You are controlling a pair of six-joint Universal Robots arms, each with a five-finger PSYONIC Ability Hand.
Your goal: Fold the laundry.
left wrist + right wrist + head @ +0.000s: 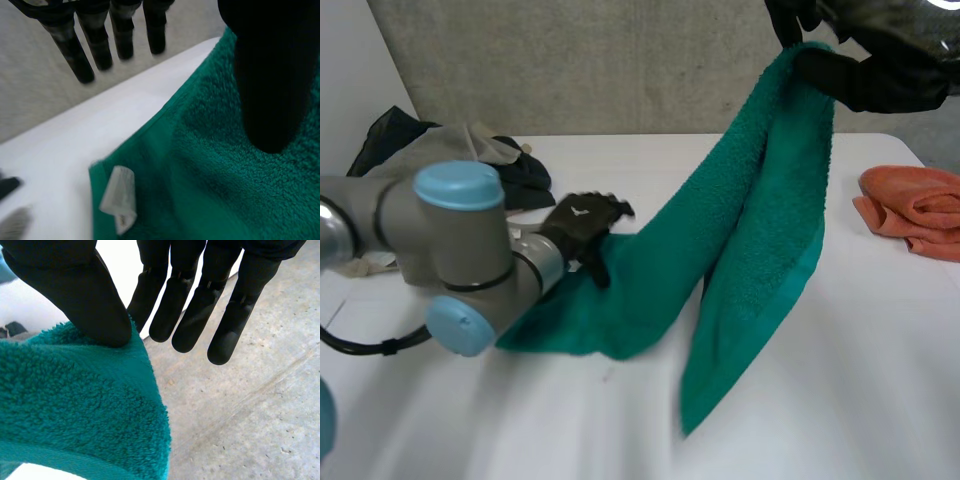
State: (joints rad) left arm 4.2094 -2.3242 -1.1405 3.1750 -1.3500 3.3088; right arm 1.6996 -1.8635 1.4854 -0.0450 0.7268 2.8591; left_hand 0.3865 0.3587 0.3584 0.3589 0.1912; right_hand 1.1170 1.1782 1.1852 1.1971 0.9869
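White counter (pixel 840 420), near side: green towel (pixel 750 230), its low end under the left hand (pixel 582 225). Fingers (pixel 85 55) straight, clear of the cloth; thumb resting on it. Towel rises to the lifted right hand (pixel 880 75): fingers (pixel 190 310) straight, towel pinched between thumb and index finger. Orange cloth (pixel 915 210) at right. Dark clothes heap (pixel 410 135) far left.
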